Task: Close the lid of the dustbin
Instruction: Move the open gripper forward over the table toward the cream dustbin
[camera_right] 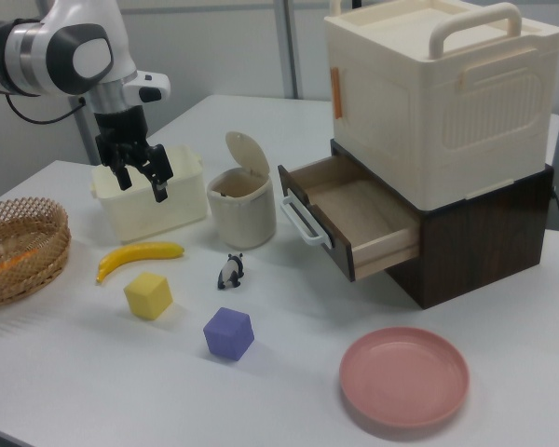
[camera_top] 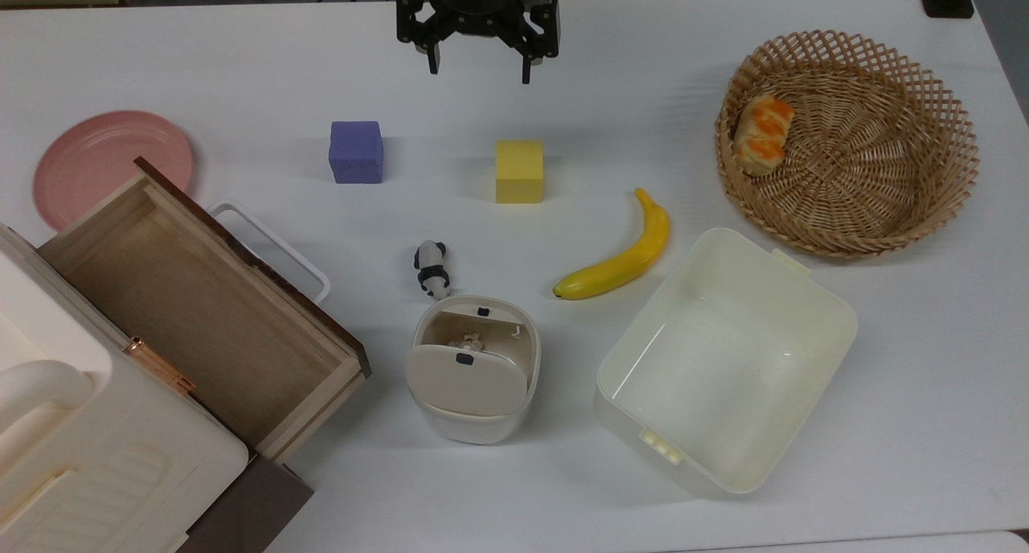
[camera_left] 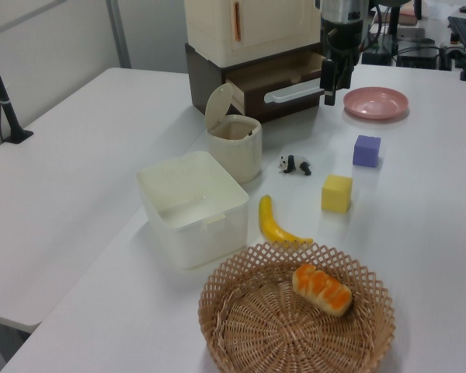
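The small white dustbin (camera_top: 474, 426) stands near the table's front middle in the top view. Its beige lid (camera_top: 468, 380) is swung up and stands open over the bin's opening, with a small dark button on it. The left view shows the dustbin (camera_left: 237, 149) with the lid (camera_left: 217, 105) tilted up and back. In the right view the lid (camera_right: 247, 152) also stands upright on the dustbin (camera_right: 241, 212). My gripper (camera_top: 480, 69) hangs open and holds nothing, above the table's far edge, well away from the bin. The same gripper (camera_left: 332, 81) (camera_right: 142, 186) appears in both side views.
Between gripper and bin lie a purple cube (camera_top: 356, 152), a yellow cube (camera_top: 519, 171), a toy panda (camera_top: 432, 268) and a banana (camera_top: 623, 256). A cream tub (camera_top: 828, 312) sits beside the bin. A wicker basket (camera_top: 949, 175), pink plate (camera_top: 96, 159) and open wooden drawer (camera_top: 265, 360) flank them.
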